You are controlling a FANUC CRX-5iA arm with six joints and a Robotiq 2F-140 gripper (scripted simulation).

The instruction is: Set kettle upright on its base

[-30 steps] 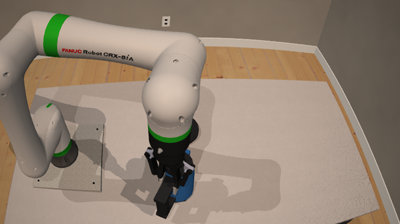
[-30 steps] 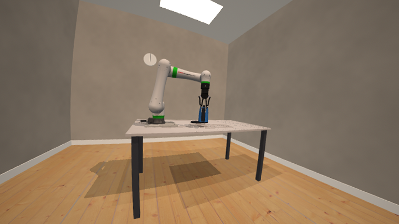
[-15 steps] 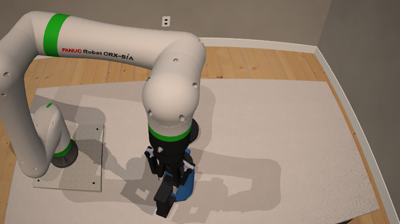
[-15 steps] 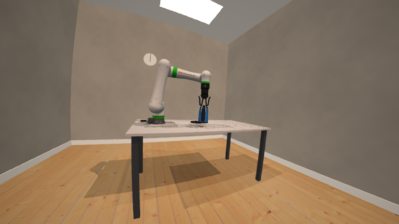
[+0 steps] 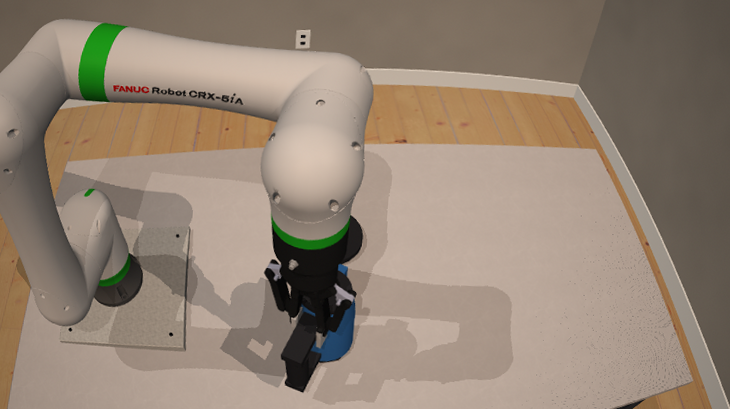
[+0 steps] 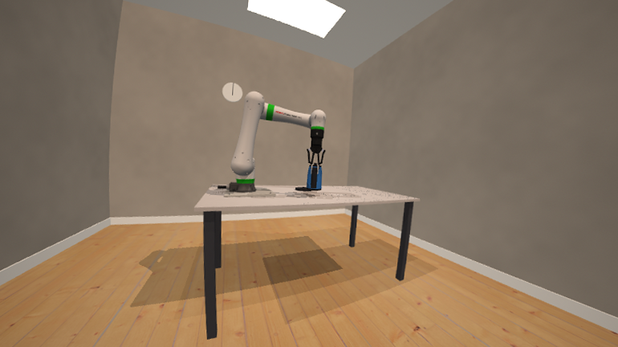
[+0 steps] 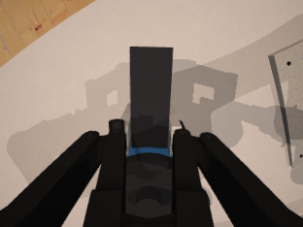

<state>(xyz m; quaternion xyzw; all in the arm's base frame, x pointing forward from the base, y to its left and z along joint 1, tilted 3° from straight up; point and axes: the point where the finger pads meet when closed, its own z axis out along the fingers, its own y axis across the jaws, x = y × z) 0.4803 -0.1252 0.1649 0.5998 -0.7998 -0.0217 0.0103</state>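
Note:
The blue kettle (image 5: 341,332) (image 6: 314,178) (image 7: 151,151) is upright at table-top height; I cannot tell whether it touches the table. Its black handle (image 5: 298,357) (image 7: 151,85) sticks out towards the front edge of the table. My gripper (image 5: 310,311) (image 6: 316,162) (image 7: 150,114) comes straight down from above and is shut on the top of the handle. The black round base (image 5: 356,241) (image 6: 302,188) lies flat on the table just behind the kettle, apart from it. My wrist hides most of the base in the top view, and its stud is not visible.
The arm's grey mounting plate (image 5: 164,310) (image 7: 287,88) lies to the left of the kettle, with the arm's foot (image 5: 116,285) on it. The white table (image 5: 527,244) (image 6: 371,196) stretches far to the right; its front edge is close to the handle.

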